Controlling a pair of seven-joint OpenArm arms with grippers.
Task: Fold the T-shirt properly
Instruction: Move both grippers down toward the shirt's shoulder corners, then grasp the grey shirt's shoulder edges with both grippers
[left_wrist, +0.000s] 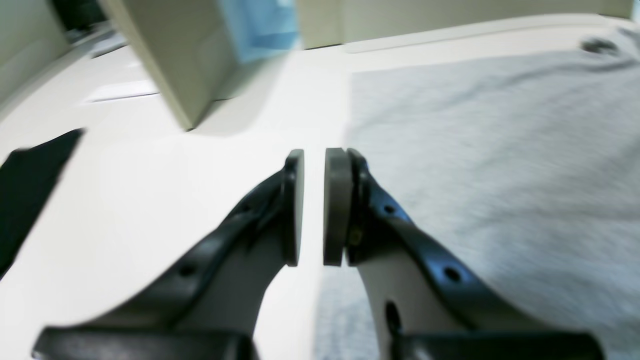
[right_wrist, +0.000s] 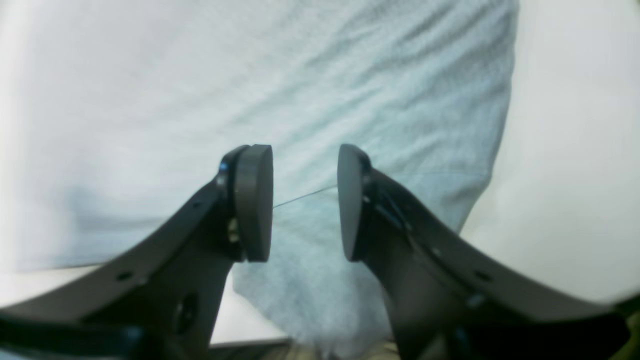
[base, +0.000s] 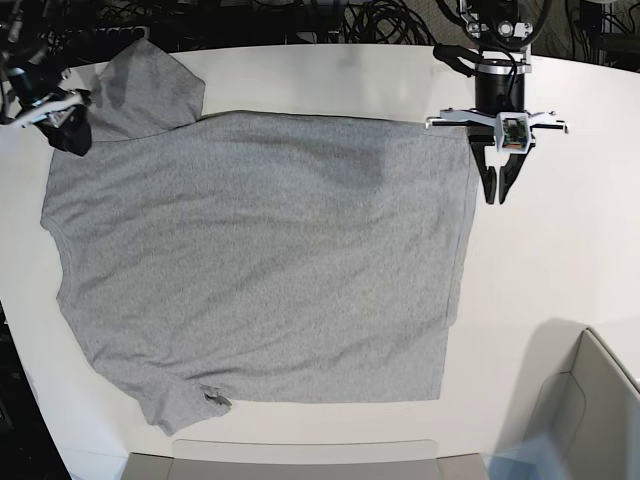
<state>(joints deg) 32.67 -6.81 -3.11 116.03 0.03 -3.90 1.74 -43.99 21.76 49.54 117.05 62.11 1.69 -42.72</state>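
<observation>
The heather-grey T-shirt (base: 260, 250) lies spread flat on the white table (base: 540, 260), plain side up, with its sleeves at the view's left and its hem at the right. My left gripper (base: 497, 188) hangs just off the hem's far corner, over bare table. In the left wrist view my left gripper (left_wrist: 314, 205) has a narrow gap between its pads and holds nothing, with the T-shirt (left_wrist: 500, 150) to its right. My right gripper (base: 62, 125) is at the far sleeve (base: 150, 85). In the right wrist view my right gripper (right_wrist: 305, 200) is open above the sleeve cloth (right_wrist: 320, 90).
A cardboard box (base: 590, 400) stands at the front right and also shows in the left wrist view (left_wrist: 175, 60). A grey tray edge (base: 300, 462) runs along the front. Cables (base: 300, 20) lie behind the table. A dark spot (base: 212, 398) sits on the near sleeve.
</observation>
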